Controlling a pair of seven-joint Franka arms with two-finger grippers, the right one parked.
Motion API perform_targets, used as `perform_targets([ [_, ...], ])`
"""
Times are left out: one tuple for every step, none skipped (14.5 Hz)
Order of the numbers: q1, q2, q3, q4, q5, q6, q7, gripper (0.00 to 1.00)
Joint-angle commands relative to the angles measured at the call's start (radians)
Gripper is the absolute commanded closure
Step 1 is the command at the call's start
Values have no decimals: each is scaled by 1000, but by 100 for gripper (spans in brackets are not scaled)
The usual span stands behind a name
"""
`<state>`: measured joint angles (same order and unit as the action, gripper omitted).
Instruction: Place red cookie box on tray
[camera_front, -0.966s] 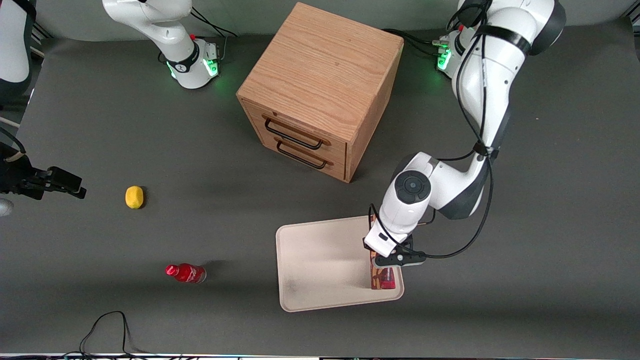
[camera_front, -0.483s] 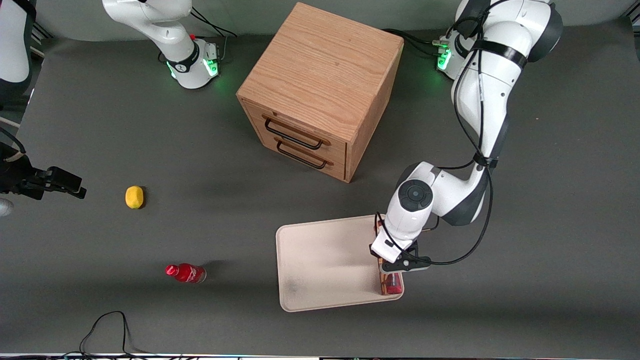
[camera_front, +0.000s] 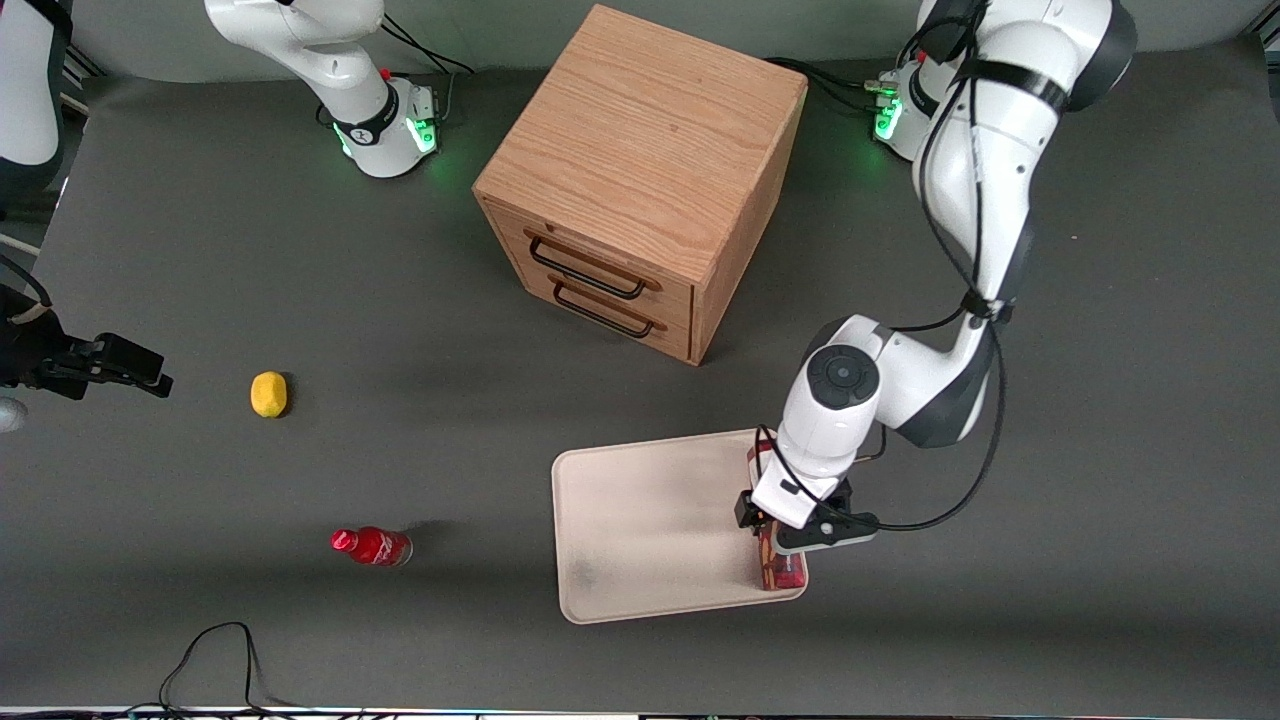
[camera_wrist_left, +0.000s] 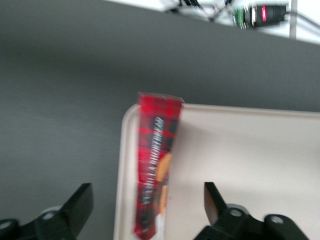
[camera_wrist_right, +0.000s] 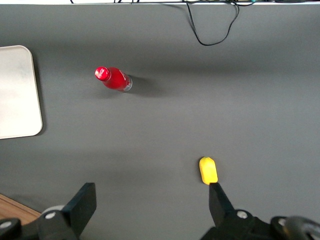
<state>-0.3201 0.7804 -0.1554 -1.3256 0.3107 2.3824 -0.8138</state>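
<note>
The red cookie box (camera_front: 783, 572) lies flat in the tray (camera_front: 640, 520), along the rim toward the working arm's end. Its white end (camera_front: 757, 461) shows by the rim farther from the front camera. My left gripper (camera_front: 788, 528) hangs right above the box's middle and covers that part. In the left wrist view the box (camera_wrist_left: 155, 160) runs lengthwise between the two black fingertips (camera_wrist_left: 81, 204), which stand wide apart and touch nothing. The gripper (camera_wrist_left: 147, 202) is open, and the cream tray (camera_wrist_left: 245, 165) spreads out beside the box.
A wooden drawer cabinet (camera_front: 640, 180) stands farther from the front camera than the tray. A small red bottle (camera_front: 370, 547) and a yellow fruit (camera_front: 268, 394) lie toward the parked arm's end. A black cable (camera_front: 215, 650) loops near the table's front edge.
A second ago the box was held in the gripper on the tray. Now it lies free along the rim, and the hand has shifted slightly toward the working arm's end.
</note>
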Motion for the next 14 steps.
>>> perform_targets([
  [53,-186,0,-99,-83,-139,68,0],
  [85,-257,0,-145,-152,-185,129,0],
  [114,-330,3,-194,-206,-227,172,0],
  [139,-393,11,-242,-226,-276,209,0],
  [159,-441,26,-273,-229,-329,249,0],
  [177,-493,49,-299,-234,-375,296,0],
  [197,-557,62,-334,-235,-418,356,0],
  [226,-631,68,-372,-235,-460,419,0],
  [252,-700,74,-407,-235,-513,488,0],
  [277,-757,80,-425,-235,-581,552,0],
  [301,-805,80,-431,-235,-642,612,0],
  [326,-847,80,-435,-235,-684,674,0],
  [351,-889,80,-446,-235,-701,724,0],
  [367,-924,80,-466,-235,-706,767,0],
])
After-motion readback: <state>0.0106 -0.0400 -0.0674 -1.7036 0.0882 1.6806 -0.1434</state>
